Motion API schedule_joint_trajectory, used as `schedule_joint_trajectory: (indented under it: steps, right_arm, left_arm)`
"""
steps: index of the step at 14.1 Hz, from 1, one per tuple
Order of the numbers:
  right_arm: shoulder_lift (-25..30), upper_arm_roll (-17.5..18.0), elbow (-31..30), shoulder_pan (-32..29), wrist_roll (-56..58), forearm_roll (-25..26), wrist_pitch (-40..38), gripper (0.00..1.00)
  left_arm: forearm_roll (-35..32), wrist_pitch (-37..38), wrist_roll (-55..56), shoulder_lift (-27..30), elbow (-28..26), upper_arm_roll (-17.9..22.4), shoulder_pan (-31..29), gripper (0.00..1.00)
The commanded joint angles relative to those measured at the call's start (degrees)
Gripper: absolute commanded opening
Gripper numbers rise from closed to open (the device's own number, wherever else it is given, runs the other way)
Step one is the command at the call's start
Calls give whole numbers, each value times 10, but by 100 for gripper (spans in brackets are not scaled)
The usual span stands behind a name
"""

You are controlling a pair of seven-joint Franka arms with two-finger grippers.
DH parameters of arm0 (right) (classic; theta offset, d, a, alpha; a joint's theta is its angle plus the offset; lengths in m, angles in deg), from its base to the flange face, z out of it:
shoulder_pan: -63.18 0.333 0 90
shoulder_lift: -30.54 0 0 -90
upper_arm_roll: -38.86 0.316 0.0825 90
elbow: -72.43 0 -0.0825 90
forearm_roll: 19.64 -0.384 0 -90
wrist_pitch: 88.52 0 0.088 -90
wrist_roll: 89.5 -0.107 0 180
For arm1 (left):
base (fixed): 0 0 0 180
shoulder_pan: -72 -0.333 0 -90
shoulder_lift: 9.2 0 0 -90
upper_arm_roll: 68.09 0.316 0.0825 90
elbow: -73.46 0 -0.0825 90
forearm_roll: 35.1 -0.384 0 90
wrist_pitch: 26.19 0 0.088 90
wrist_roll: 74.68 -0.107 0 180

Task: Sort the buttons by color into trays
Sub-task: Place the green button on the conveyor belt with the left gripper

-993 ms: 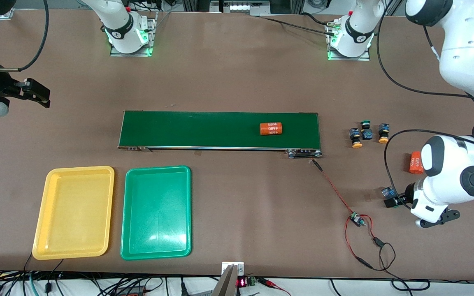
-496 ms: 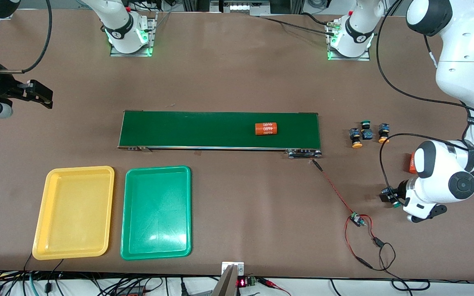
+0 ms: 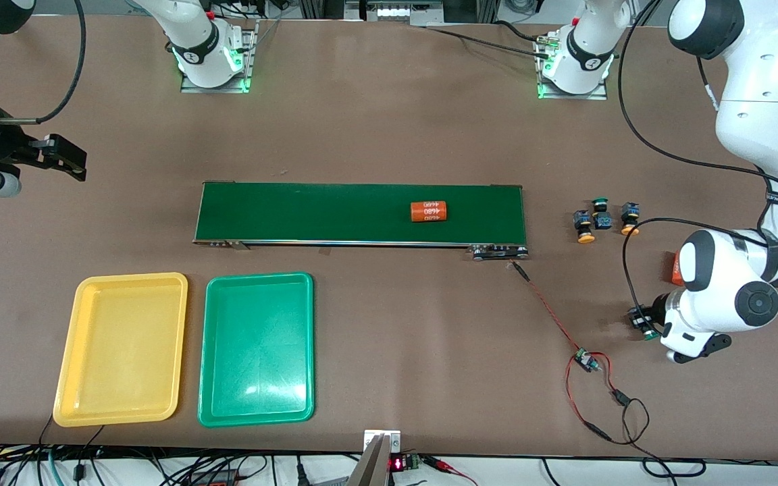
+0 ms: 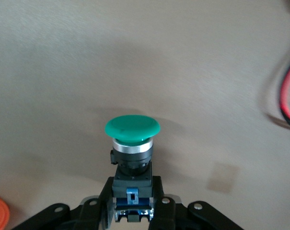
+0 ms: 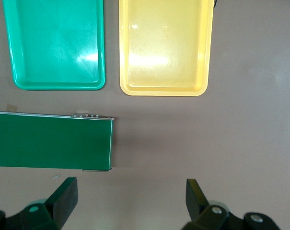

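Held button: green mushroom cap, silver collar, black-and-blue body; clamped in left pincer low over surface at left arm's end.
Other buttons: three clustered beside belt; two orange caps, one green.
Trays: two, yellow and green.
Right pincer: spread wide, waiting.
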State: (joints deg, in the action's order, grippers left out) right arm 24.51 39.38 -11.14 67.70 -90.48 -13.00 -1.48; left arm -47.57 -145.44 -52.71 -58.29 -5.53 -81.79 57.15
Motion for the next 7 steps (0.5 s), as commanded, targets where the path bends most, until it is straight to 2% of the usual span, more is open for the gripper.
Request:
schedule_joint_trajectory:
  steps: [1, 4, 5, 7]
  right_arm:
    - [1, 0, -1, -5, 8, 5, 2, 100]
    - [1, -1, -1, -6, 8, 6, 3, 100]
    - [1, -1, -1, -5, 8, 6, 3, 100]
    - [1, -1, 0, -5, 8, 3, 3, 100]
  left_arm:
    - [-7, 96, 4, 50, -10, -63, 0, 24]
    - [-7, 167, 0, 82, -30, -141, -6, 24]
    - [-7, 179, 8, 104, -54, -169, -5, 23]
    - [-6, 177, 16, 142, -114, -200, -6, 23]
